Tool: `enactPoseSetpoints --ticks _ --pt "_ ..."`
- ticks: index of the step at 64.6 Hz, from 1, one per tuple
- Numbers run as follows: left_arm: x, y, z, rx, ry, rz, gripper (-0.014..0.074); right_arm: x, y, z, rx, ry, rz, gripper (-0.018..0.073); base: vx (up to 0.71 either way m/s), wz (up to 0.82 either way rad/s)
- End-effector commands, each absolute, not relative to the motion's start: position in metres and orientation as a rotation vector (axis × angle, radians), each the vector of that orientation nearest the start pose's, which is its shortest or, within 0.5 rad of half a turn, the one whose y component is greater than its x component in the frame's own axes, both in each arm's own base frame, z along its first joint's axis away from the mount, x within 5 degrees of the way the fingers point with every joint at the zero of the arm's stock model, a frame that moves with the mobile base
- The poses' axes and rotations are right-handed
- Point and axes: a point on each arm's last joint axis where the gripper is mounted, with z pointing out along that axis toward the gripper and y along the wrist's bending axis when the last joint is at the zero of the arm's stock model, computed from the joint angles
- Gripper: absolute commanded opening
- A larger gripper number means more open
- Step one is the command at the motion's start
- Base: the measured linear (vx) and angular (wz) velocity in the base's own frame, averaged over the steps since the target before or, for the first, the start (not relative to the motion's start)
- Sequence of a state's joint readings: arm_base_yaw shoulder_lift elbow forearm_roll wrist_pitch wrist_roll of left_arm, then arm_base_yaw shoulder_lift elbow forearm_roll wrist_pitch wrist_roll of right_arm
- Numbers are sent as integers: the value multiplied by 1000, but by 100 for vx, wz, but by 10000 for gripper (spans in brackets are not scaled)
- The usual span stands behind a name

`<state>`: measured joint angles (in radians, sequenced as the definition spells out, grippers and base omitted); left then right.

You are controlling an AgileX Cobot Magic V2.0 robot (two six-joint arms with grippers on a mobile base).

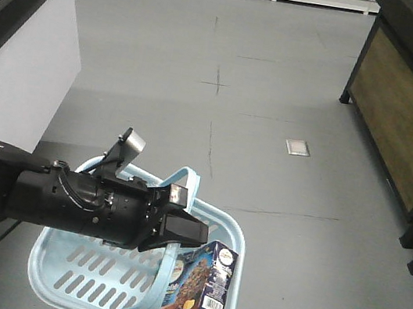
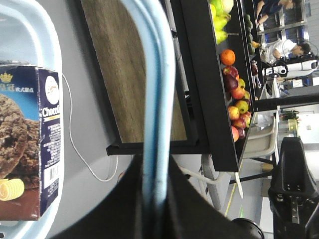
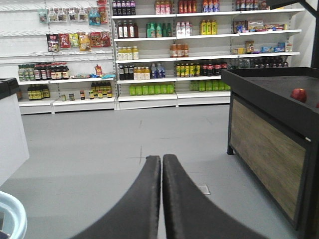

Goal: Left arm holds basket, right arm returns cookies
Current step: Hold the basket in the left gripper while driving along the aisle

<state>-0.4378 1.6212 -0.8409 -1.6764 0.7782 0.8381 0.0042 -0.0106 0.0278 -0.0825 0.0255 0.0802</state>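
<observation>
Closest to the left wrist lens, the left gripper (image 2: 154,172) has its black fingers (image 2: 194,209) pinched on a light blue strap handle (image 2: 155,74) of the basket (image 2: 47,30). The strap runs from 12 o'clock down to 6 o'clock and disappears between the pads. From that pinch the cookies (image 2: 30,144) sit at 9 o'clock, apart from the fingers and inside the basket wall.

From the front, the left arm (image 1: 41,194) reaches in from 9 o'clock. The cookies (image 1: 201,280) stand at 4 o'clock of the left gripper (image 1: 182,230), just beside it, in the 4 o'clock corner of the basket (image 1: 64,246).

The right gripper (image 3: 162,162) has its fingers (image 3: 139,199) pressed together with nothing between them, above grey floor (image 3: 99,144). Only a curve of basket rim (image 3: 15,211) shows at 8 o'clock of that view.

The left arm covers much of the basket's far side in the front view, and the lower frame edge cuts its near rim. The strap crosses in front of the carton's 9 o'clock edge. The left wrist view's edge slices off part of the cookie picture. Whether one strap or two lies in the pinch cannot be told, and the small white print is too fine to read.

Seen from the front, the carton stands on end. Its long axis runs from 7 o'clock at the foot to 1 o'clock at the top, in a slight lean. The cookie-picture face is turned toward 9 o'clock, and the narrow side with the barcode (image 1: 211,307) faces the camera.
</observation>
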Motion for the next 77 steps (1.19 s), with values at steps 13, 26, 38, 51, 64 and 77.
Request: enactPoseSetpoints --ticks 13,26,38,51,64,77 --pt "254 -194 253 5 2287 -1653 -8 55 0 208 -13 1444 -7 -8 26 13" --pt "254 -194 253 5 2287 -1653 -8 55 0 208 -13 1444 -7 -8 26 9" --pt "254 -194 253 5 2287 -1653 -8 55 0 208 -13 1444 -7 -8 26 3" --pt "254 -194 253 5 2287 -1653 -8 55 0 208 -13 1444 -7 -8 28 -5" --pt "254 -194 253 5 2287 -1653 -8 55 0 208 -13 1444 -7 -8 30 -6" --pt "254 -194 253 5 2287 -1653 -8 55 0 208 -13 1444 -7 -8 31 -4"
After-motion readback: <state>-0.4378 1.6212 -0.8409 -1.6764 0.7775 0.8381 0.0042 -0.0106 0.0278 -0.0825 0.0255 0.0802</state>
